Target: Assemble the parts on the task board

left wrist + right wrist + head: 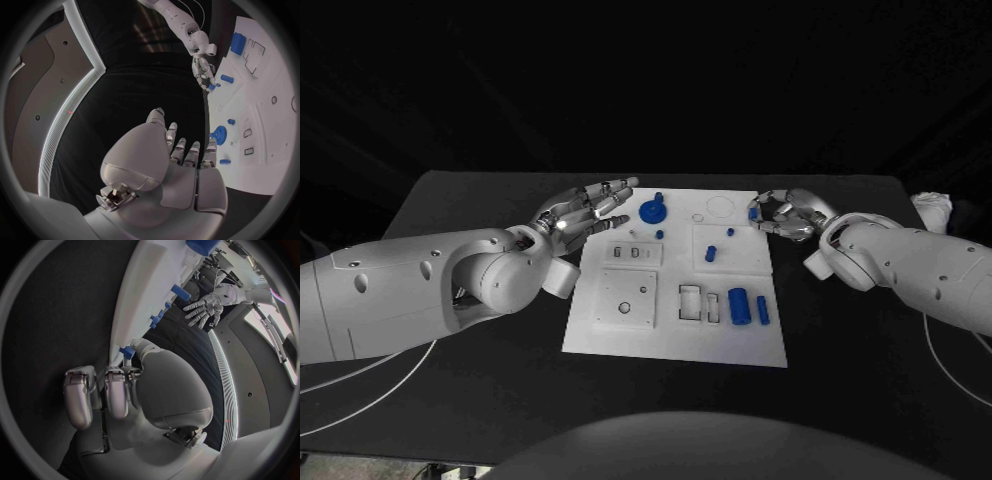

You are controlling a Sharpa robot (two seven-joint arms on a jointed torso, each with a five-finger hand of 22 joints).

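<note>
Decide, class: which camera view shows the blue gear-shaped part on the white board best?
The head view: the blue gear-shaped part is seen from above, unobstructed, beside the left hand. The left wrist view shows it small beyond the fingers. In the right wrist view I cannot pick it out.

Black table (473, 370) is carrying the white task board (675, 345) dead center, cables (365, 395) trailing at 8 o'clock.

1. No text, label, brand, number or sign can be read on the task board (678, 335).
2. The blue parts (738, 305) carry no legible marking either.
</note>
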